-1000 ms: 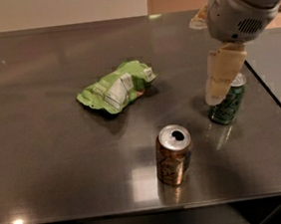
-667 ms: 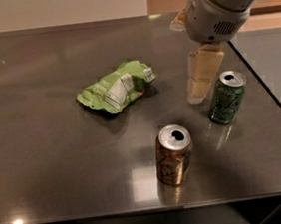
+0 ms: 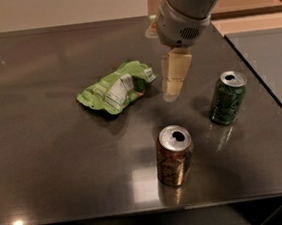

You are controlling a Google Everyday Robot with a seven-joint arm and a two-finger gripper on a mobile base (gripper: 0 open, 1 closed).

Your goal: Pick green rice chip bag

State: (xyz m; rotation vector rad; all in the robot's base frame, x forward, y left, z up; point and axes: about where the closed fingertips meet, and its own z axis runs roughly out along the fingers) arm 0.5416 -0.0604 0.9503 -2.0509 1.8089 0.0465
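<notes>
The green rice chip bag (image 3: 116, 88) lies crumpled and flat on the dark table, left of centre, its white label panel facing up. My gripper (image 3: 173, 86) hangs from the arm at upper right, pointing down, just right of the bag's right end and well above the tabletop. It holds nothing.
A dark green soda can (image 3: 227, 98) stands right of the gripper. A brown can (image 3: 174, 155) stands in front, nearer the table's front edge (image 3: 141, 210). The table's right edge runs diagonally past the green can.
The arm and gripper have moved left, from over the green can to just beside the bag's right end. The bag and cans have not moved.
</notes>
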